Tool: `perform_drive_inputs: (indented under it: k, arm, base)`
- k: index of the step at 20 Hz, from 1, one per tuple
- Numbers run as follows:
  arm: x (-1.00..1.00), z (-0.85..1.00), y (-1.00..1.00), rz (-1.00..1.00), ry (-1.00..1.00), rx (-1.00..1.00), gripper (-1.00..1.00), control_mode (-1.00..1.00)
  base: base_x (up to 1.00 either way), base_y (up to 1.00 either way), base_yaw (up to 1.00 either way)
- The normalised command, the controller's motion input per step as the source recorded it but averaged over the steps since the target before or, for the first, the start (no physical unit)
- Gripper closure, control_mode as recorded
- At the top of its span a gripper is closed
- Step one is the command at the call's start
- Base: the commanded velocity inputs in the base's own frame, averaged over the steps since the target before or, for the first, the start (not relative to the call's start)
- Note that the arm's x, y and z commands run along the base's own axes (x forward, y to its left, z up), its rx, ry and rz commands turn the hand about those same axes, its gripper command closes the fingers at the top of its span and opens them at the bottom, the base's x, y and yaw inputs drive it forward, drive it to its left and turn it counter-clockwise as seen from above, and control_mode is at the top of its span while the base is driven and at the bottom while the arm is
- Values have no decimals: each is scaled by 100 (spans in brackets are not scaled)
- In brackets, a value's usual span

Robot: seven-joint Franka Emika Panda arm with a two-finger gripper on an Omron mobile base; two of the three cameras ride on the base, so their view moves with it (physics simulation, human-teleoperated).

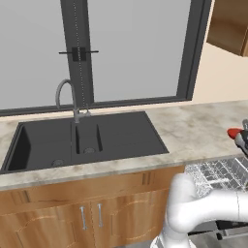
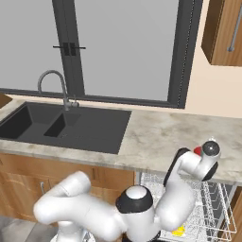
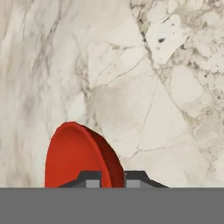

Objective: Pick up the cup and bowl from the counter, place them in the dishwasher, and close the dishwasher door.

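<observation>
The red bowl (image 3: pixel 74 157) is held above the counter (image 3: pixel 131 87), and my gripper (image 3: pixel 113 179) is shut on it, one finger on each side of its rim. At the right edge of the left base view the bowl (image 1: pixel 233 131) peeks out beside the gripper (image 1: pixel 241 139). From the right base, only a red sliver of the bowl (image 2: pixel 197 151) shows behind my hand. The yellow cup (image 2: pixel 178 231) lies in the dishwasher's white wire rack (image 2: pixel 215 203), below the counter edge. The dishwasher stands open; my arm hides the dishwasher door.
A black double sink (image 1: pixel 82 138) with a curved tap (image 1: pixel 65 94) takes up the counter's left half. Wooden cabinet doors (image 1: pixel 92 218) run below it. A wall cabinet (image 2: pixel 224 30) hangs at the upper right, and a large window backs the counter.
</observation>
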Motion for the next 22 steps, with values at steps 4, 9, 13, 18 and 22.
perform_drive_inputs:
  k: [4, 9, 13, 18, 22]
  arm:
    - [-92, 8, 17, 0, -12, 0, 100, -100]
    - [-95, 12, 50, 0, -14, 0, 100, -100]
    - [-64, 0, 35, -1, -5, -2, 100, -100]
    - [-48, 0, 4, 0, 0, -2, 100, -100]
    - [-48, -2, 0, 0, 1, -1, 100, -100]
  base:
    - [0, 0, 0]
    - [0, 0, 0]
    - [0, 0, 0]
    - [0, 0, 0]
    - [0, 0, 0]
